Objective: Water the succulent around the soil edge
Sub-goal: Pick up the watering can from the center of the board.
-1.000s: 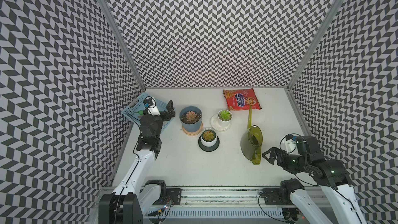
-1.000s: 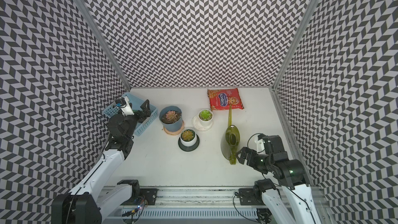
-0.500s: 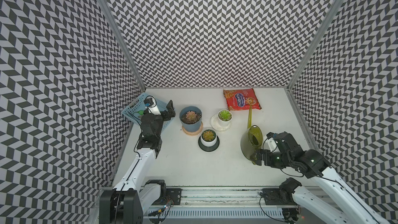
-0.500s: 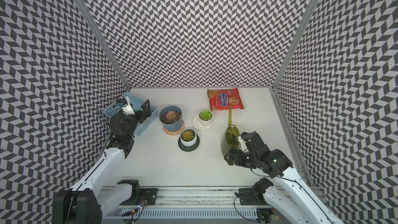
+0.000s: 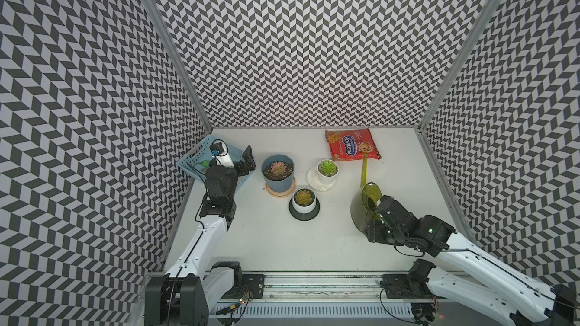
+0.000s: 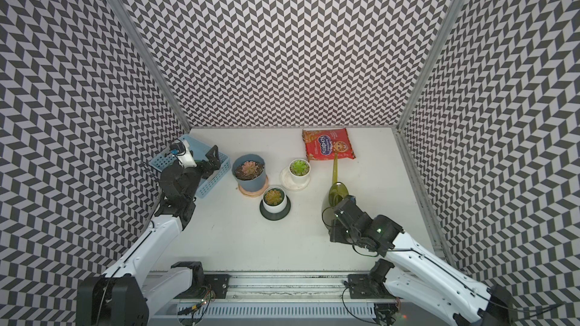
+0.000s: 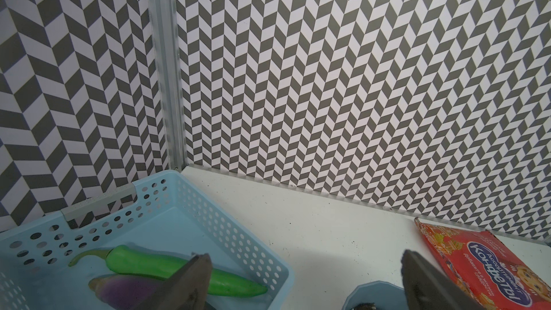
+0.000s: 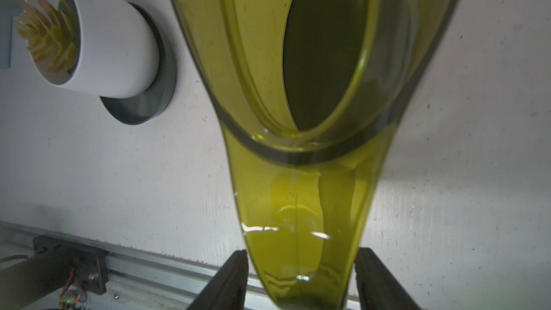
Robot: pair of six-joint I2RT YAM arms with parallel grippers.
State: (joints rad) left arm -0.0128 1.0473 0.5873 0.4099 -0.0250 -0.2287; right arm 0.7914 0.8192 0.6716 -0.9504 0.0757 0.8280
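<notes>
Chevron-patterned walls [image 5: 314,42] are boxing in a white table [image 5: 266,246]. Your right gripper [image 8: 301,256] is sitting at the handle of the one olive watering can [image 5: 357,211], at 4 o'clock on the table. Its two fingers [image 8: 235,275] are standing partway in, one at each edge of the handle, but you cannot tell whether they are pressing it. The can is standing upright, its spout pointing to 12 o'clock. Your left gripper [image 7: 305,254] is hanging at 10 o'clock, spread wide and gripping nothing, over a corner of the one blue basket [image 7: 208,213]. The basket is carrying one green pepper [image 7: 179,266] and one eggplant [image 7: 119,287]. You are looking at three succulents near the centre. One is sitting on a dark saucer [image 5: 303,197]. From it, the blue pot [image 5: 277,180] is at 11 o'clock, the white-saucer pot [image 5: 328,169] at 1 o'clock and the can at 3 o'clock. One red snack packet [image 5: 351,148] is lying at 1 o'clock by the back wall.
</notes>
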